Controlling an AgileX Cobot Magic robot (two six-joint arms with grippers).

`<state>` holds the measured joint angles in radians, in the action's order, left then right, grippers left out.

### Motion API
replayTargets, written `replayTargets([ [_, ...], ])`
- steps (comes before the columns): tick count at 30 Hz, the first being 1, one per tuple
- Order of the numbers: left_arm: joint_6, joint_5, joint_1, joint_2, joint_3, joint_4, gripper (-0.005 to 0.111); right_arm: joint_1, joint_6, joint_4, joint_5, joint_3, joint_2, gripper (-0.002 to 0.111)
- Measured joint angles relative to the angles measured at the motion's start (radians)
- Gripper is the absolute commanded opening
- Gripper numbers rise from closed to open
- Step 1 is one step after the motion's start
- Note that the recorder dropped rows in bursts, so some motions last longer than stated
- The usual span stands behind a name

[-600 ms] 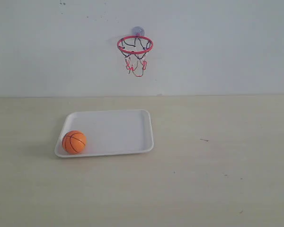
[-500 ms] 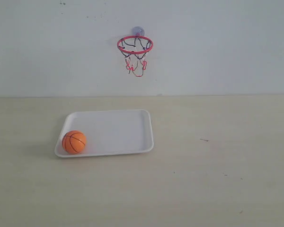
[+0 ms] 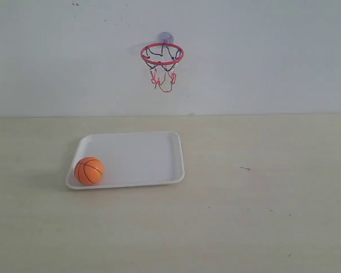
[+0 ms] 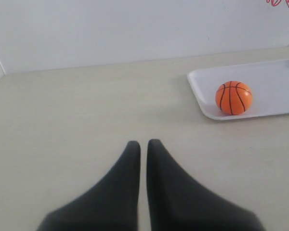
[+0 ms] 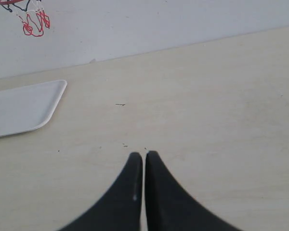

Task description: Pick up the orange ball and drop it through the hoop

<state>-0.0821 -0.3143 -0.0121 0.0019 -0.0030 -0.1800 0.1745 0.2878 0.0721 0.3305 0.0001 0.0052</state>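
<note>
The orange ball [image 3: 88, 170] rests in the front left corner of a white tray [image 3: 153, 148] on the table; the left wrist view also holds the orange ball [image 4: 233, 97] in the tray [image 4: 274, 82]. The hoop [image 3: 162, 54], with its red ring, hangs on the back wall by a bluish suction cup; bits of its net [image 5: 31, 21] show in the right wrist view. My left gripper [image 4: 143, 143] is shut and empty, well short of the ball. My right gripper [image 5: 143, 154] is shut and empty over bare table. Neither arm appears in the exterior view.
The pale wooden table [image 3: 261, 193] runs back to a white wall [image 3: 273, 57]. A small dark mark [image 3: 245, 168] lies on the table right of the tray. A corner of the tray [image 5: 24, 106] shows in the right wrist view.
</note>
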Motion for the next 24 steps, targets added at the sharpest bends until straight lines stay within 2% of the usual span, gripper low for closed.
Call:
replayTargets([
  [11,0.007,0.000,0.000,0.000,0.000,-0.024,0.004,0.000,0.000,0.000,0.000,0.000,0.000,0.001],
  [15,-0.011,0.010,0.000,0.000,-0.012,0.008,0.004,0.000,0.000,0.000,0.000,0.000,0.000,0.001],
  [24,-0.243,0.077,0.000,0.000,-0.239,0.058,0.004,0.000,0.000,0.000,0.000,0.000,0.000,0.001],
])
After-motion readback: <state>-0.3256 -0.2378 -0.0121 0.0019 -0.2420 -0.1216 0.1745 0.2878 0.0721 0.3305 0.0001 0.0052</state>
